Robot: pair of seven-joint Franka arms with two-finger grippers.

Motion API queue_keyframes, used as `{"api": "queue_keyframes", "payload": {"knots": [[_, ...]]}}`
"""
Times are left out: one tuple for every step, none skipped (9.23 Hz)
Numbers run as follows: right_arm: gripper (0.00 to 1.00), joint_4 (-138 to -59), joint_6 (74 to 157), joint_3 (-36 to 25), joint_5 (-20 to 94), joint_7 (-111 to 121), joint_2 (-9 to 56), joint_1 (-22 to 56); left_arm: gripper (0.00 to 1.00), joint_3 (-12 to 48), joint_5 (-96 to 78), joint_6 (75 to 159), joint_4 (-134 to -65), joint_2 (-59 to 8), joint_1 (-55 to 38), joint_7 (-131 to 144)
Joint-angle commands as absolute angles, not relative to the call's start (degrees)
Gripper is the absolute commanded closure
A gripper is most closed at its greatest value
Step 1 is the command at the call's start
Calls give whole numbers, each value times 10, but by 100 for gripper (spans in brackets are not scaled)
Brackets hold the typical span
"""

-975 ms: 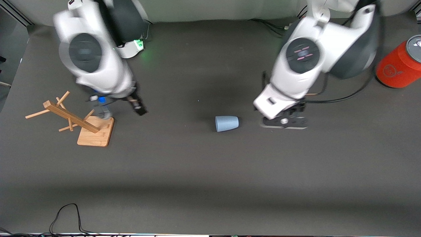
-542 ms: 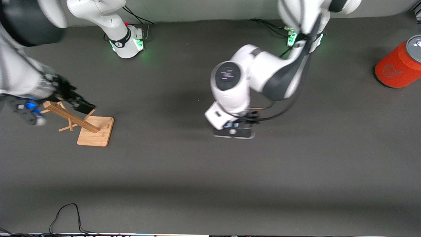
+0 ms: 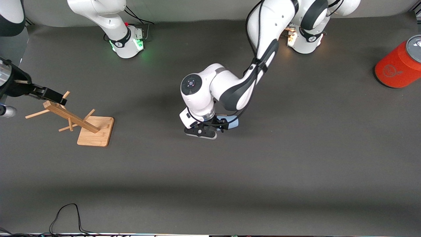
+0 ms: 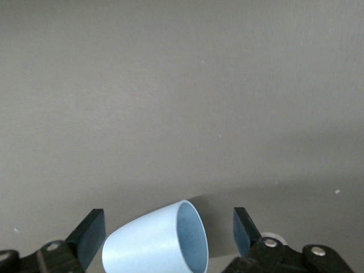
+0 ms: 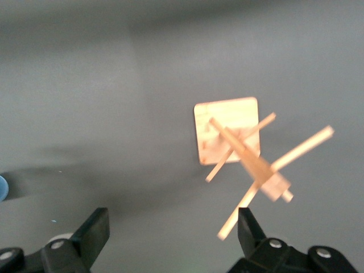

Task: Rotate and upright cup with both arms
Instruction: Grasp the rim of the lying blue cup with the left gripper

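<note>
the matte light-blue tapered cup (image 4: 156,242) is seen lying sideways between the spread left pincer (image 4: 168,236). the right pincer (image 5: 173,233) is spread over the wooden rack (image 3: 77,120).

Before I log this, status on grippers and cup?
Left gripper open, straddling cup. Cup on its side. Right gripper open over wooden rack, still moving.

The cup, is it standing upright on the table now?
No, the cup lies on its side on the table, between the left hand's open fingers.
</note>
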State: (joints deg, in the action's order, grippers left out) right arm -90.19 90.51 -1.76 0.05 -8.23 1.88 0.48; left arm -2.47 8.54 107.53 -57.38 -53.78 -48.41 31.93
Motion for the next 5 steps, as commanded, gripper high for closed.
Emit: {"api": "queue_keyframes", "payload": {"knots": [[0,-917,939,-34,-8,10,8,4,1,-33,104,1063,-565,-558,-490,245],[0,-917,948,-38,-8,31,8,4,1,-33,107,1063,-565,-564,-490,211],[0,-916,947,-38,-8,34,8,4,1,-34,112,1056,-565,-567,-490,174],[0,-916,947,-39,-8,34,8,4,1,-36,118,1049,-565,-569,-486,130],[0,-915,947,-38,-8,33,8,4,2,-37,120,1045,-565,-569,-485,100]]}}
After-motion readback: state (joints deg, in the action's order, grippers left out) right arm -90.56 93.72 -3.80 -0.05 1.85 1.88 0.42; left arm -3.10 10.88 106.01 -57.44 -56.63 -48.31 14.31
